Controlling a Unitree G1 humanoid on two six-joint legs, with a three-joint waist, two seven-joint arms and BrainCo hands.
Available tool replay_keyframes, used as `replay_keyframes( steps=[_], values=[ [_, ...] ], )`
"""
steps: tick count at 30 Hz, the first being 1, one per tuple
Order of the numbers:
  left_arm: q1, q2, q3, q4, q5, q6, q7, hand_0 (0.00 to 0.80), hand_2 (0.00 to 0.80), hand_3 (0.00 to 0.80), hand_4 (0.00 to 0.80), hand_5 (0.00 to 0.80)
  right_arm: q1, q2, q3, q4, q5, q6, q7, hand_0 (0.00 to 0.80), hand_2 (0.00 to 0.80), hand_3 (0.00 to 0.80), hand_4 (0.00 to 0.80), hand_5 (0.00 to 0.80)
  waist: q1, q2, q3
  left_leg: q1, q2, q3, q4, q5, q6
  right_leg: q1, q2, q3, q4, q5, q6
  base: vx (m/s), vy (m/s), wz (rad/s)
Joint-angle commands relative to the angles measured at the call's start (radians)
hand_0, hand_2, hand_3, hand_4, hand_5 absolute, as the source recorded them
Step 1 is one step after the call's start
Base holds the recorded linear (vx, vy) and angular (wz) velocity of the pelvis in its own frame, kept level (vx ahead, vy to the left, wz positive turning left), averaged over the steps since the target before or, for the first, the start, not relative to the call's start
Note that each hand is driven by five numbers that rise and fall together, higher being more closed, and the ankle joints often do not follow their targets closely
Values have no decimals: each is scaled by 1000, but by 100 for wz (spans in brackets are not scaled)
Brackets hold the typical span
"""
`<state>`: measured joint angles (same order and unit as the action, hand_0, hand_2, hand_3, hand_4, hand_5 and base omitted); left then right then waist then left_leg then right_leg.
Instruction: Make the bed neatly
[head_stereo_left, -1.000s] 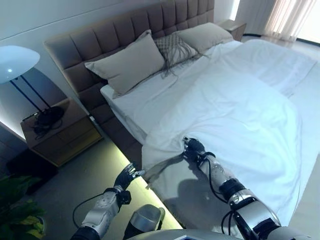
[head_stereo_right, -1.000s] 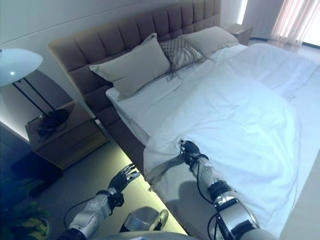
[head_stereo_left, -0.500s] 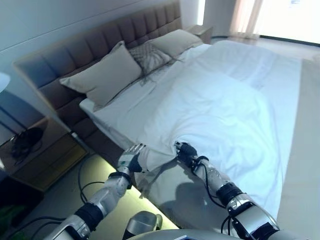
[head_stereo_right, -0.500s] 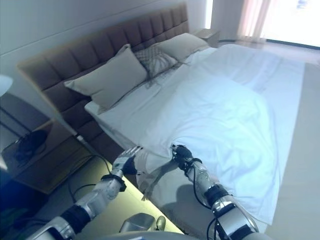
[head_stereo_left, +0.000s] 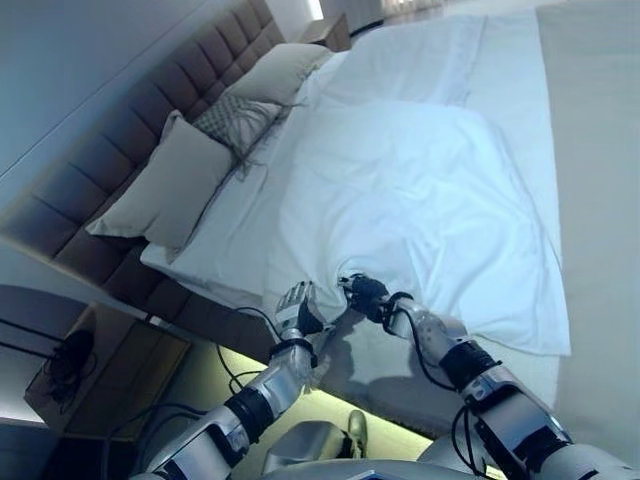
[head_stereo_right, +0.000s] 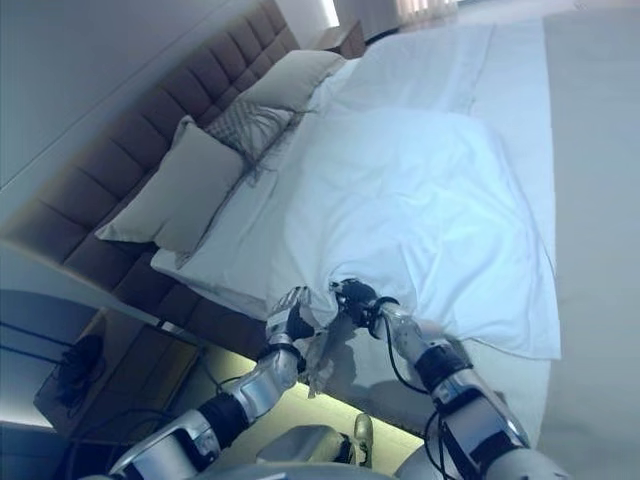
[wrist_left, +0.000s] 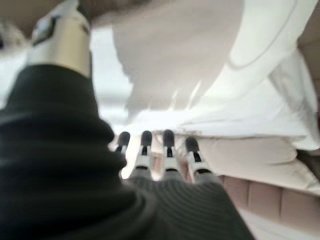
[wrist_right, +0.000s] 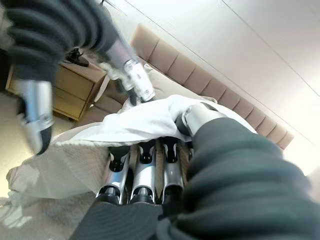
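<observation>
A white duvet (head_stereo_left: 420, 190) lies rumpled over the bed, its near corner bunched at the bed's side edge. My right hand (head_stereo_left: 366, 296) is shut on that corner, with the fingers curled round the white cloth (wrist_right: 145, 117). My left hand (head_stereo_left: 298, 308) is just left of it at the duvet's edge, with straight fingers (wrist_left: 165, 150) that point at the hanging cloth (wrist_left: 200, 65). It holds nothing. Bare white sheet (head_stereo_left: 225, 235) shows between the duvet and the pillows.
A large beige pillow (head_stereo_left: 165, 190), a patterned cushion (head_stereo_left: 235, 118) and a second pillow (head_stereo_left: 280, 72) lean on the padded headboard (head_stereo_left: 95, 165). A wooden nightstand (head_stereo_left: 110, 385) with a dark thing (head_stereo_left: 65, 360) on it stands left of the bed. A lit strip runs under the bed frame.
The camera has swung round. My left hand has moved across from beside the bed to the duvet's edge next to my right hand. My right hand keeps its hold.
</observation>
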<state>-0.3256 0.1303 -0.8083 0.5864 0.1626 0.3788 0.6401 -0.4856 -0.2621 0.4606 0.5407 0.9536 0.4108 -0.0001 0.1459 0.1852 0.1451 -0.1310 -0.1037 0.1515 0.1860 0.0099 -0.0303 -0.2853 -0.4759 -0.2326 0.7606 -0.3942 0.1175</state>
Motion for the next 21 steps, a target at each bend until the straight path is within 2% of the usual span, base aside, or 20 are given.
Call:
replay_keyframes(
  steps=[1,6,9,14,21],
  values=[
    [-102,-11,17,-1,-73,38,78,0,0,0,0,0,-151,58,-18,-128,11,44,10,800,800,800,800,800,-19,-19,55,-68,46,-12,119,30,13,48,-60,6,-342,485,65,79,107,-7],
    [-72,-33,30,20,-238,48,106,0,0,0,0,0,-120,66,-18,-147,-24,59,1,800,800,800,800,800,-27,-13,39,-60,48,1,124,29,16,42,-69,16,-321,479,57,65,73,-3],
    [-47,-45,49,31,-330,24,112,0,0,0,0,0,-101,69,-28,-148,-34,59,-8,800,800,800,800,800,-27,-12,30,-52,48,5,127,24,20,44,-73,16,-312,477,51,30,21,0],
    [-26,-50,53,56,-293,14,134,0,0,0,0,0,-83,83,-47,-136,-42,44,10,800,800,800,800,800,-22,-13,26,-35,46,5,134,12,26,58,-80,9,-298,473,47,19,-5,0],
    [-31,-36,50,33,-233,53,193,0,0,0,0,0,-58,107,-23,-144,6,31,-18,800,800,800,800,800,-25,-21,16,-12,45,3,123,16,30,74,-78,5,-304,484,52,79,-18,-3]
  ],
)
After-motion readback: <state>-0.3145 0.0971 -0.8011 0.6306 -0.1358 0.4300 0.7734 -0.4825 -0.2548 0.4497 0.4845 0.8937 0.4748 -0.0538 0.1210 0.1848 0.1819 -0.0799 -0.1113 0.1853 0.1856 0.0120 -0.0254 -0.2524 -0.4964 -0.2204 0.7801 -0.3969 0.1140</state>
